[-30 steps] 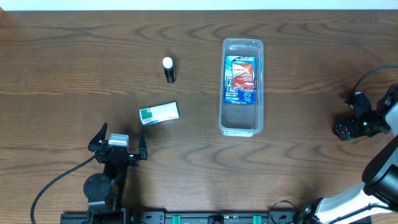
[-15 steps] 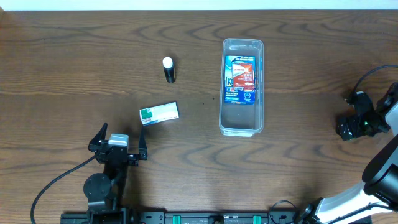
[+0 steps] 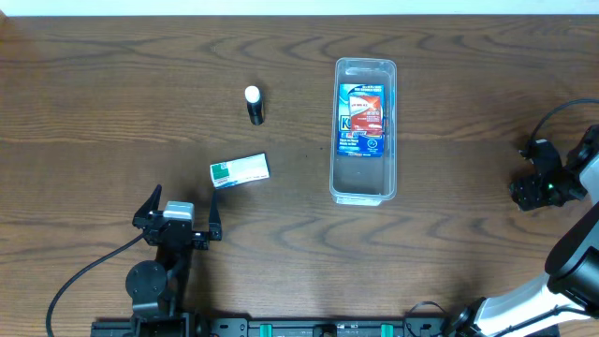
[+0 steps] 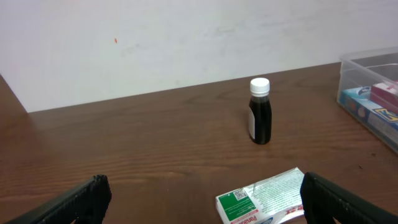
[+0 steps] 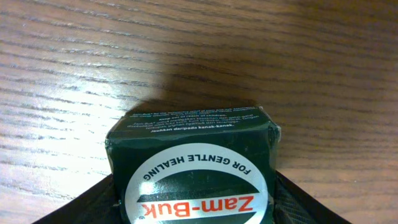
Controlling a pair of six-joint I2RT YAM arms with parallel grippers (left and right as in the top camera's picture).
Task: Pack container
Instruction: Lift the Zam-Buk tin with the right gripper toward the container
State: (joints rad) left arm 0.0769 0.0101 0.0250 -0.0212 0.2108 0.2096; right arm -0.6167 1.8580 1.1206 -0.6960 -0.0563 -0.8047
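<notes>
Container [image 3: 363,183] sits right of centre on the tabletop [image 3: 112,94], blue box [image 3: 362,119] inside. Left pincer [image 3: 185,197], near left, is spread, empty. Right pincer [image 3: 526,187] flanks a Zam-Buk box [image 5: 193,149]; grip cannot be told.

Dark brown wood-grain table [image 3: 112,84] fills the overhead view almost edge to edge, its grain running in long wavy bands, its surface matte with a paler sheen where light catches it in the right wrist view (lighting looks even and diffuse). Beyond the table's far edge stands a plain off-white wall [image 4: 186,37], smooth apart from faint scuffs and one tiny orange speck [image 4: 115,41] up on the left. From above, that wall shows only as a thin pale strip along the top.
</notes>
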